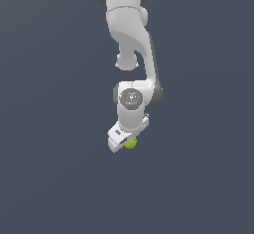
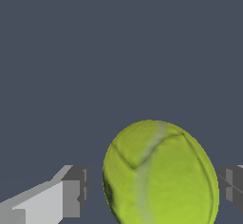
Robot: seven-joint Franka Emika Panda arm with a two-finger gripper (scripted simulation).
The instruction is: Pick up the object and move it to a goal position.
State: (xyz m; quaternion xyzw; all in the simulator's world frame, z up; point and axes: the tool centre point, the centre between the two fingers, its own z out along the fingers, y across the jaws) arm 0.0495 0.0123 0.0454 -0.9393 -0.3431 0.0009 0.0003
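White end effector [image 1: 124, 143] has its fingers [image 2: 71, 197] spread on either side of the yellow-green ball [image 2: 159, 175]; one pad sits clear of it, the other looks right against it, so can't tell if it's actually gripping. Plain grey-blue worktop [image 1: 49, 178] all around.

I count one ball [image 2: 159, 173], yellow-green, one arm [image 1: 130, 39], one gripper [image 1: 124, 144], two fingers [image 2: 71, 197] showing in the wrist view, nothing else I can count.
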